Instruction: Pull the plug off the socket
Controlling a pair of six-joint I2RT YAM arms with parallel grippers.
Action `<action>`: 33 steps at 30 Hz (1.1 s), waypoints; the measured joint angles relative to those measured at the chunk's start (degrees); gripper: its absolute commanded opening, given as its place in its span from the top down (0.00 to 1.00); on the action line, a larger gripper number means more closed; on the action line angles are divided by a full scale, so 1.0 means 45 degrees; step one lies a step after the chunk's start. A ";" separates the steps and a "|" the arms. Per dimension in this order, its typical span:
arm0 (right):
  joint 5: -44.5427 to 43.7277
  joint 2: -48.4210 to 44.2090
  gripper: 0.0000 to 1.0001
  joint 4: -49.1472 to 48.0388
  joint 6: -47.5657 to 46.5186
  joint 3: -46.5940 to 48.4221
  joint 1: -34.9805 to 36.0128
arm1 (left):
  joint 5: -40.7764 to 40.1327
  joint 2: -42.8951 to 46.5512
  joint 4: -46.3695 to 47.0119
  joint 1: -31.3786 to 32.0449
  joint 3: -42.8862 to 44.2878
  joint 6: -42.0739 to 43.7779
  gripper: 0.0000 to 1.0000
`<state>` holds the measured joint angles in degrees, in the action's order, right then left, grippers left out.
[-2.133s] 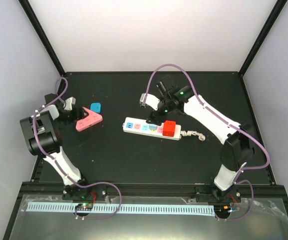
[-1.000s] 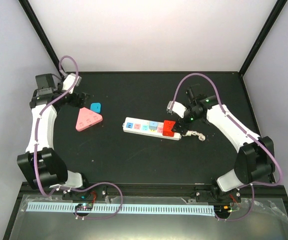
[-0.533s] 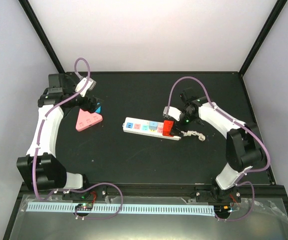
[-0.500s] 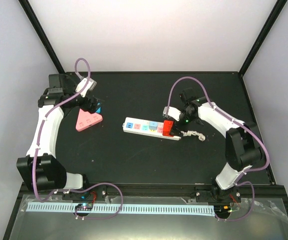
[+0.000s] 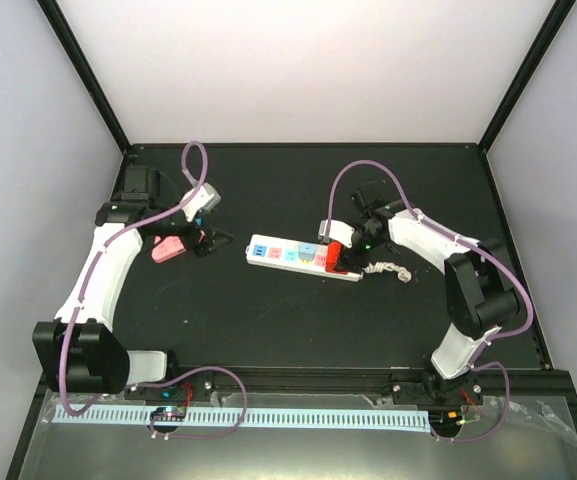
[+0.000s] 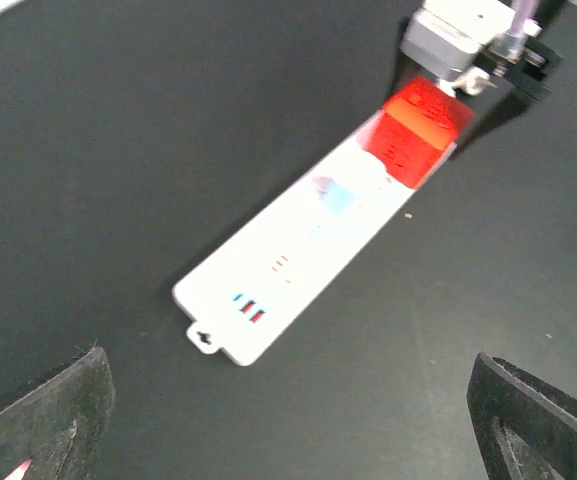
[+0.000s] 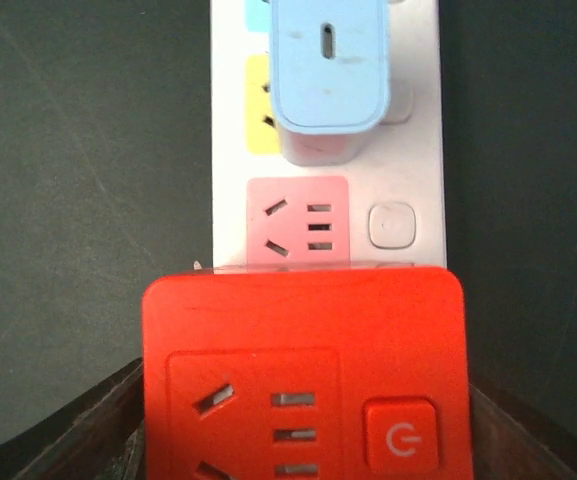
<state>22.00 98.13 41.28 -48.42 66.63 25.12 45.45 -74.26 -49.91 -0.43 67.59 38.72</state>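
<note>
The white power strip lies in the middle of the black table, its twisted cord at the right end. A red cube plug sits in its right end, and a light blue plug sits two outlets along. My right gripper straddles the red plug, with the fingers against both its sides. My left gripper is open and empty, just left of the strip's left end; its fingertips show at the bottom corners of the left wrist view.
A pink triangular piece lies at the left, partly under my left arm. The black frame posts and white walls stand at the back and sides. The strip runs diagonally in the left wrist view.
My left arm has swung right, from the pink piece towards the strip's left end. My right gripper has moved left and down onto the red plug.
</note>
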 measured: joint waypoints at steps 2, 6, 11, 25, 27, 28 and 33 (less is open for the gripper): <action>0.0068 0.0000 0.34 -0.0044 -0.0146 0.0000 0.0053 | 0.0136 0.0097 -0.0141 0.0398 -0.0384 0.0321 0.01; 0.0228 0.0010 0.39 -0.0063 -0.0238 0.0000 0.0126 | 0.0369 0.0515 -0.0189 0.1501 -0.1248 0.0695 0.01; 0.0476 0.0015 0.41 -0.0102 -0.0374 -0.0068 0.0330 | 0.0199 0.1200 0.0379 0.3177 -0.2798 0.1064 0.02; 0.1248 -0.0340 0.44 -0.0563 -0.0797 -0.0767 0.1355 | -0.2254 0.0563 0.2744 0.6649 -0.3973 0.2671 0.15; 0.1273 -0.0345 0.44 -0.0593 -0.0772 -0.0787 0.1540 | -0.2492 0.0379 0.3225 0.6965 -0.4095 0.2667 0.17; 0.1316 -0.0345 0.44 -0.0617 -0.0733 -0.0797 0.1583 | -0.2599 0.0287 0.3434 0.7057 -0.4129 0.2647 0.19; 0.1413 -0.0491 0.45 -0.0918 -0.0573 -0.1039 0.1661 | -0.3181 -0.0792 0.4109 0.7198 -0.3900 0.2492 0.28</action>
<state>28.36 95.92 37.15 -51.00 61.95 32.60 31.14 -77.82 -31.42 31.97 50.04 49.93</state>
